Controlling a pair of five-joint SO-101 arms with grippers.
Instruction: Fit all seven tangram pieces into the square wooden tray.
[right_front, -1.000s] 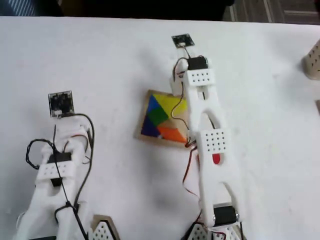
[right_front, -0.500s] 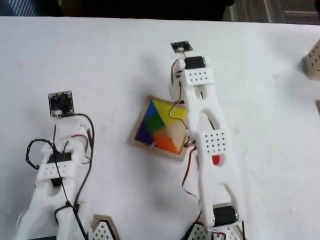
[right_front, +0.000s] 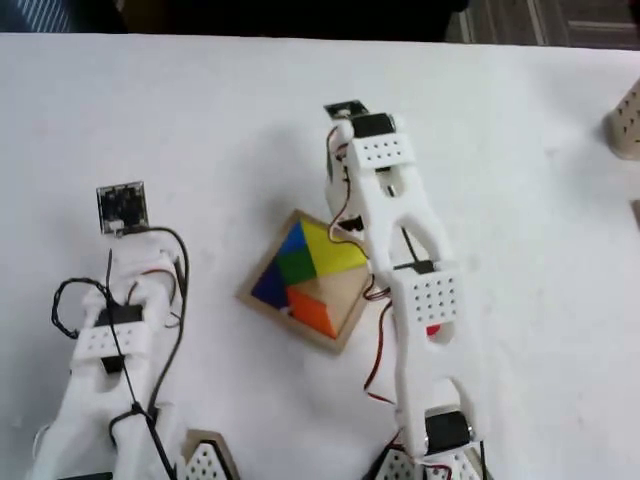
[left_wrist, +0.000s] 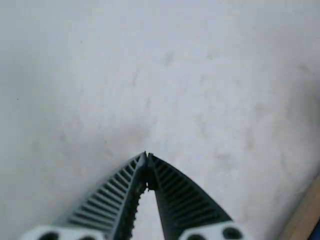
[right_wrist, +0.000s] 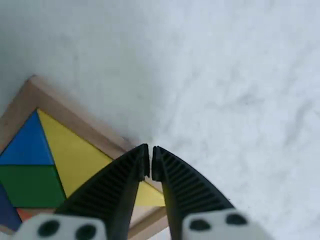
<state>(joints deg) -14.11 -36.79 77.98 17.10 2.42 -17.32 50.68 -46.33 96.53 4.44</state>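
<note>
1. The tray (right_front: 288, 323) lies on the white table (right_front: 200, 120), between the two arms and closer to the right arm. It is turned so that one corner points to the far side.
2. Every piece I can see, except a red one partly hidden under the right arm, is inside the tray and lies flat: a blue piece (right_front: 293, 240), a yellow piece (right_front: 335, 245), a green piece (right_front: 297, 268), a dark blue piece (right_front: 268, 287) and an orange piece (right_front: 312, 312).
3. A pale patch (right_front: 335, 290) is on the right side of the tray. I cannot tell whether it is a wood-coloured piece or the bare bottom, but the task is not finished, as the red piece is still outside the tray.
4. The right gripper (right_wrist: 149, 161) has its jaws closed and holds nothing. Its tips are at the tray's far right rim, just beside the yellow piece.
5. The left gripper (left_wrist: 147, 162) also has closed, empty jaws. It is over bare table, well apart to the left of the tray.
</note>
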